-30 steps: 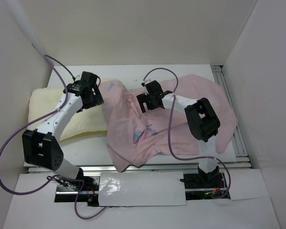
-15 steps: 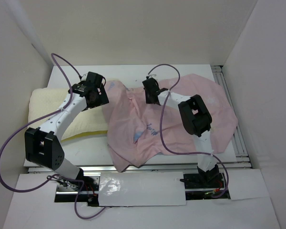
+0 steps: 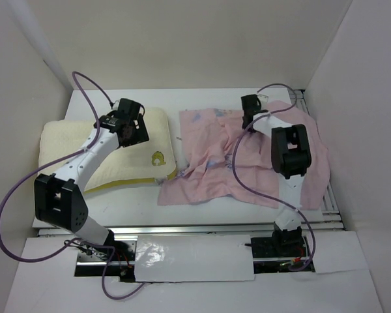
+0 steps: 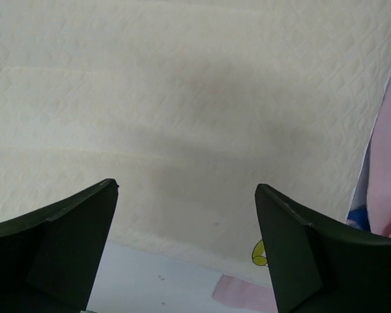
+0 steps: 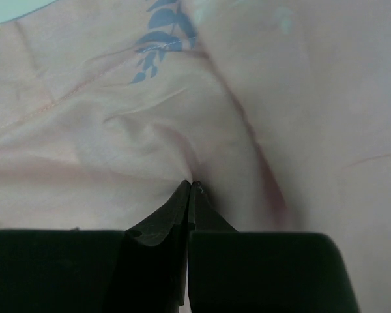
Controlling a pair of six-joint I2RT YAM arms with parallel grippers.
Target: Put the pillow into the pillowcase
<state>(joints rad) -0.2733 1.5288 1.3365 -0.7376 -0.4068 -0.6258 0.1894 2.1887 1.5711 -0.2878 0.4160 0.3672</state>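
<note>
Pink cloth of the pillowcase (image 5: 117, 130) is pinched by the right gripper (image 5: 190, 186), likely for spreading, the left gripper (image 4: 186, 186) being held wide above the pillow (image 4: 182, 98).

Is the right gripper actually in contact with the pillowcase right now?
Touching. The right wrist view shows the right gripper closed, its tips pinching a ridge of the pillowcase, with the pink fabric puckering right at them.

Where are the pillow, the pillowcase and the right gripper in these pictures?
pillow (image 3: 127, 163), top external view, middle of its cream surface.
pillowcase (image 3: 205, 176), top external view, near part of the pink fabric.
right gripper (image 5: 190, 186), right wrist view, shut fingertips pinching a fold of the pillowcase.
</note>
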